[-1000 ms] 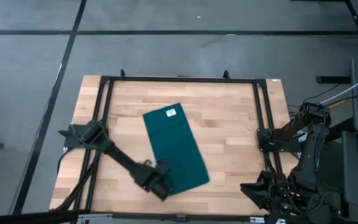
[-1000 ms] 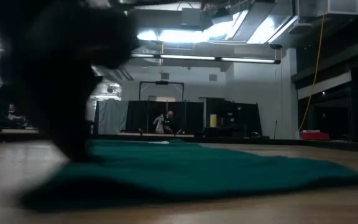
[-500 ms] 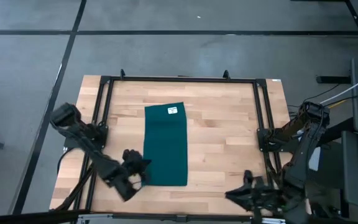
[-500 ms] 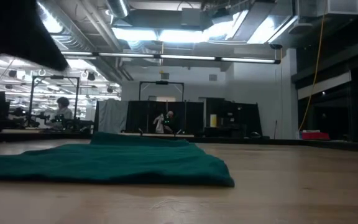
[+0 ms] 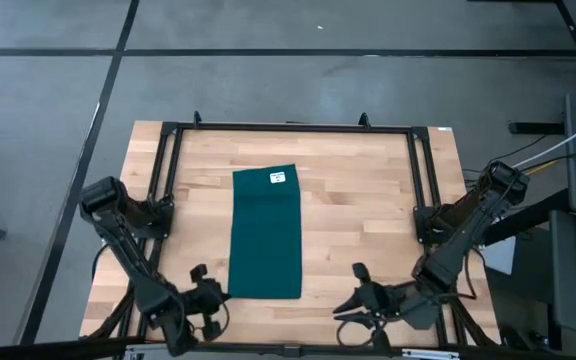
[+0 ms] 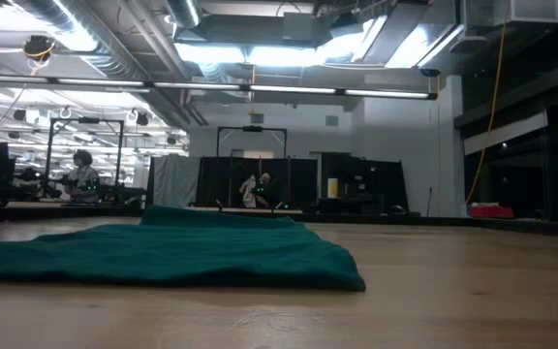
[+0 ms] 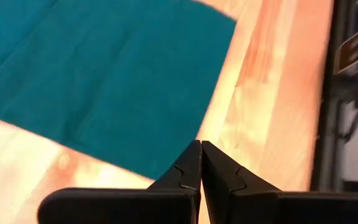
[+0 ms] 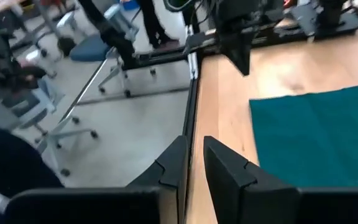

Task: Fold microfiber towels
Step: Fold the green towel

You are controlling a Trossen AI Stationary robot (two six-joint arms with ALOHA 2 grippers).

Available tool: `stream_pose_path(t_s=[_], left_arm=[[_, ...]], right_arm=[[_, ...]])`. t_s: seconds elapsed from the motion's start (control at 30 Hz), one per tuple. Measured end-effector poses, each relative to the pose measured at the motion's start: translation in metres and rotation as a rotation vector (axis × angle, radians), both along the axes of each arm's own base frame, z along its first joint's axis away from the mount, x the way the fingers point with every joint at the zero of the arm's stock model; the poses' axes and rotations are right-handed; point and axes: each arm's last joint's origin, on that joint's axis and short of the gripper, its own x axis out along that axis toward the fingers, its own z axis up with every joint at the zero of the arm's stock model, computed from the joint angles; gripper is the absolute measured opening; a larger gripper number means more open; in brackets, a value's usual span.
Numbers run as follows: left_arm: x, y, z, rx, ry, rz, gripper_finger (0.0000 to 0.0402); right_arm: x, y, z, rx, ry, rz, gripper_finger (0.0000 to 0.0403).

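We see the microfiber towel (image 5: 265, 234) as soft, matt teal-green cloth with a slightly napped surface, bearing a small white fabric tag (image 5: 276, 179). We see the table (image 5: 368, 200) as light wood planks, smooth with a faint sheen. The frame (image 5: 288, 127) on the table looks like matt black metal. The left gripper (image 7: 201, 149) fingers appear as matt black plastic.

A: What do the arms look like?

B: Both are dark, near black, built of slim links with bulky rounded joints; the left arm (image 5: 128, 245) and the right arm (image 5: 463, 235) match.

A: And the ends?

B: The left gripper (image 7: 200, 163) has two flat matte-black fingers (image 7: 224, 177) with stepped notches on their inner edges. The right gripper (image 8: 194, 158) has the same angular black fingers, seated on a wide dark bar.
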Motion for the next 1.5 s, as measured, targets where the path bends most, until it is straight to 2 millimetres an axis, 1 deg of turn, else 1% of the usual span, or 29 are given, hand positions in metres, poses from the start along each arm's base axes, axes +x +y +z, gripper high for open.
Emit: stream_pose_path(t_s=[0.07,0.13,0.2,0.3,0.4,0.53,0.63,0.73,0.83,0.93,1.03,1.1,1.17,1.27,1.33,1.4,1.5], left_arm=[[-0.001,-0.006,-0.003,0.039,0.039,-0.016,0.0001],[-0.003,-0.006,-0.007,0.109,0.098,-0.037,0.0001],[-0.005,-0.006,-0.012,0.155,0.138,-0.066,0.0002],[-0.006,-0.004,-0.018,0.203,0.155,-0.091,0.0004],[-0.008,-0.004,-0.021,0.249,0.143,-0.116,0.0011],[-0.012,0.002,-0.036,0.292,0.178,-0.188,0.0030],[-0.014,0.005,-0.048,0.270,0.185,-0.199,0.0050],[-0.015,0.007,-0.054,0.257,0.176,-0.212,0.0072],[-0.013,0.006,-0.054,0.271,0.172,-0.240,0.0089],[-0.009,0.004,-0.053,0.263,0.156,-0.267,0.0096],[-0.006,0.003,-0.053,0.233,0.154,-0.273,0.0096],[-0.004,0.001,-0.050,0.221,0.143,-0.263,0.0090],[-0.003,-0.002,-0.046,0.216,0.119,-0.257,0.0080],[-0.004,-0.006,-0.044,0.209,0.103,-0.257,0.0062],[-0.007,-0.007,-0.044,0.197,0.101,-0.251,0.0051],[-0.009,-0.007,-0.045,0.194,0.095,-0.243,0.0040],[-0.009,-0.007,-0.046,0.204,0.085,-0.235,0.0029]], right_arm=[[0.008,-0.005,-0.002,-0.009,0.011,0.020,0.0058],[0.016,-0.008,-0.007,-0.027,0.027,0.030,0.0062],[0.024,-0.008,-0.016,-0.048,0.048,0.048,0.0068],[0.036,-0.005,-0.034,-0.069,0.089,0.095,0.0078],[0.047,-0.002,-0.048,-0.021,0.118,0.100,0.0084],[0.060,-0.001,-0.049,0.071,0.060,0.104,0.0081],[0.063,-0.003,-0.054,0.065,0.084,0.116,0.0075],[0.063,-0.005,-0.065,0.014,0.154,0.117,0.0075],[0.063,-0.007,-0.080,-0.061,0.204,0.116,0.0088],[0.067,-0.012,-0.093,-0.101,0.230,0.104,0.0108],[0.073,-0.017,-0.103,-0.181,0.225,0.062,0.0127],[0.075,-0.019,-0.108,-0.244,0.212,0.054,0.0133],[0.078,-0.020,-0.118,-0.291,0.226,0.050,0.0133],[0.081,-0.019,-0.138,-0.338,0.270,0.057,0.0125],[0.083,-0.018,-0.148,-0.341,0.276,0.058,0.0115],[0.086,-0.015,-0.153,-0.329,0.254,0.069,0.0107],[0.090,-0.013,-0.155,-0.327,0.218,0.083,0.0101]])
